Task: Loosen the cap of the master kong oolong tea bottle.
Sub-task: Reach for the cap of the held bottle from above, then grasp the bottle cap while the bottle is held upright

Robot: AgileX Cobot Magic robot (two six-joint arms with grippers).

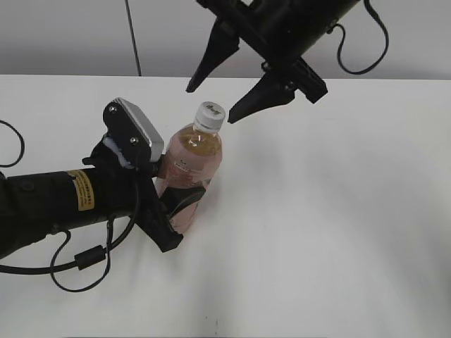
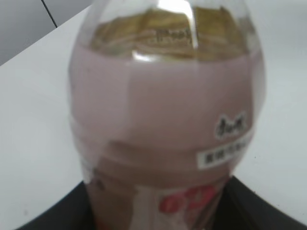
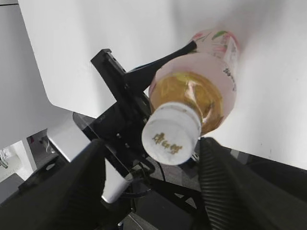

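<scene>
The master kong oolong tea bottle is tilted to the right over the white table, holding amber tea inside a pale pink label wrap. Its white cap has a dark mark on top. My left gripper is shut on the bottle's lower body from the left. In the left wrist view the bottle fills the frame between the jaws. My right gripper hangs open just above the cap, one finger on each side. In the right wrist view the cap sits between the open fingers, above the bottle.
The white table extends to the right and front of the bottle. A black cable loops under the left arm on the table. A grey wall stands behind the table's far edge.
</scene>
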